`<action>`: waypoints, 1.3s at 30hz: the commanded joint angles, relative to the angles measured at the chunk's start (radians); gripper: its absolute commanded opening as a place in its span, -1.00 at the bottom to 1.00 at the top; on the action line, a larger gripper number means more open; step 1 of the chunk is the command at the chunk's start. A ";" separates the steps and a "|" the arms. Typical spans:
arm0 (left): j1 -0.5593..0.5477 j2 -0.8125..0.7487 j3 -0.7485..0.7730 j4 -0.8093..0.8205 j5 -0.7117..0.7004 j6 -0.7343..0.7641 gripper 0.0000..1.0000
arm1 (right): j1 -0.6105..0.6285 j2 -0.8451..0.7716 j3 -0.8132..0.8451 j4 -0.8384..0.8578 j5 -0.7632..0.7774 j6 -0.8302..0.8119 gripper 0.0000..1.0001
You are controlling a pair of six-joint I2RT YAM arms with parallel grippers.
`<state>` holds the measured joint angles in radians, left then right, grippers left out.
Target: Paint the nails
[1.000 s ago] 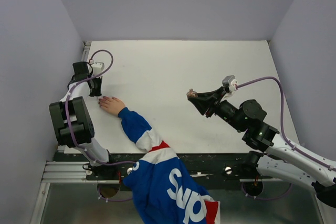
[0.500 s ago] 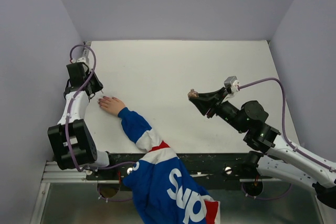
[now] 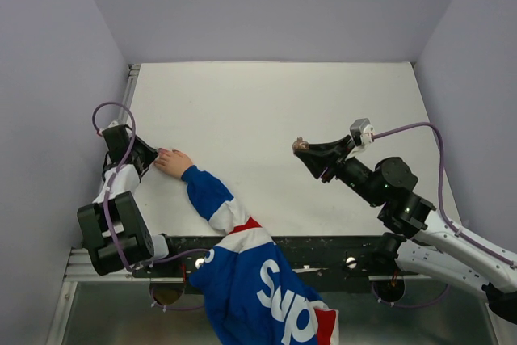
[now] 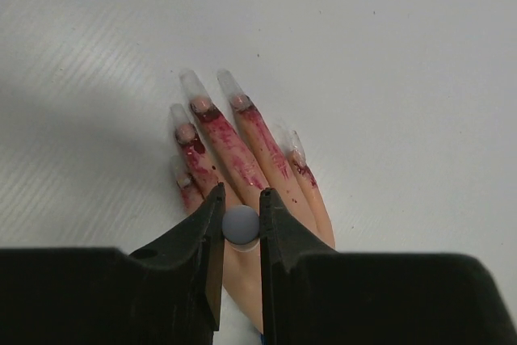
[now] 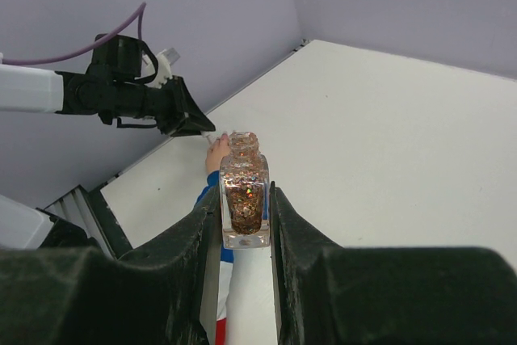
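Observation:
A bare hand (image 3: 172, 161) in a blue, white and red sleeve (image 3: 242, 240) lies flat at the table's left. Its long clear nails (image 4: 195, 88) and fingers (image 4: 242, 147) are smeared with dark red. My left gripper (image 3: 149, 156) hangs just over the fingers, shut on a pale grey round polish cap (image 4: 240, 225); the brush under the cap is hidden. My right gripper (image 3: 304, 150) is held above the table's middle right. It is shut on an open clear polish bottle (image 5: 245, 191) full of pinkish-copper glitter. The hand also shows in the right wrist view (image 5: 216, 153).
The white table (image 3: 275, 111) is walled by lilac panels at the back and both sides. A metal rail (image 3: 129, 86) runs along its left edge. The sleeved arm crosses the near edge between my two arm bases.
My left wrist has swung from beyond the hand back toward the near left, and the gripper now points at the fingers. The right gripper with the bottle has drifted slightly right. The hand stays still.

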<state>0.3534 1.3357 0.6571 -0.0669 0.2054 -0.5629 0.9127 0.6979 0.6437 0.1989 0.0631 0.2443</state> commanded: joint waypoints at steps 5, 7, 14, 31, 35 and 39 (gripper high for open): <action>0.101 -0.033 -0.001 0.107 0.000 -0.005 -1.00 | 0.000 0.009 -0.013 0.005 0.009 -0.014 -0.99; 0.110 -0.017 0.013 0.099 -0.001 0.012 -1.00 | 0.000 0.018 -0.010 0.008 0.007 -0.016 -0.99; 0.139 0.029 0.018 0.141 0.017 0.003 -1.00 | 0.000 0.041 -0.009 0.027 0.001 -0.010 -0.99; 0.142 0.114 0.021 0.231 -0.058 -0.002 -1.00 | 0.002 0.069 -0.007 0.036 0.007 -0.016 -0.99; 0.142 0.120 0.015 0.262 -0.064 0.001 -1.00 | 0.002 0.078 -0.004 0.039 0.004 -0.017 -0.99; 0.141 0.112 0.004 0.279 -0.078 -0.003 -1.00 | 0.002 0.086 -0.006 0.048 0.003 -0.017 -0.99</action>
<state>0.4889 1.4441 0.6601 0.1551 0.1661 -0.5694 0.9127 0.7776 0.6430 0.2012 0.0628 0.2420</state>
